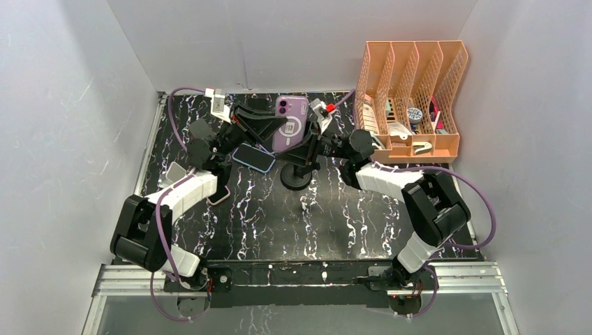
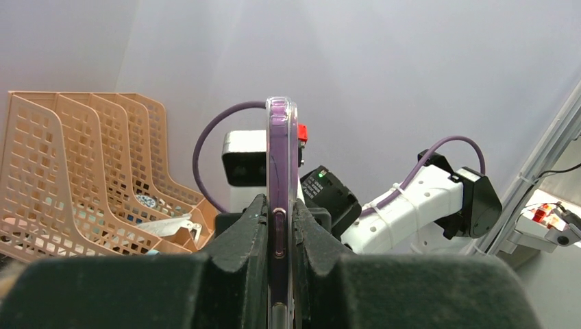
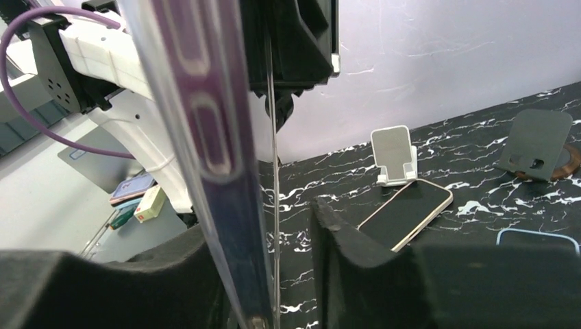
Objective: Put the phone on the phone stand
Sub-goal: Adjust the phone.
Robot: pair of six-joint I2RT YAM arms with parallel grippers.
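My left gripper (image 1: 269, 129) is shut on a purple phone (image 1: 290, 122) and holds it upright on edge in the air. The phone is above a black phone stand (image 1: 297, 176) with a round base at mid-table. I cannot tell whether the phone touches the stand. In the left wrist view the phone (image 2: 281, 151) is pinched between both black fingers (image 2: 241, 233). My right gripper (image 1: 322, 143) is at the phone's right edge. In the right wrist view the phone (image 3: 199, 103) stands between the open jaws (image 3: 264, 226), against the left finger. A gap separates it from the right finger (image 3: 336, 233).
An orange file organizer (image 1: 412, 98) stands at the back right. A dark blue phone (image 1: 253, 158), a pale-cased phone (image 1: 220, 195) and a small white stand (image 1: 174, 171) lie on the left of the black marble table (image 1: 328, 223). A dark stand on a wooden disc (image 3: 538, 144) shows in the right wrist view.
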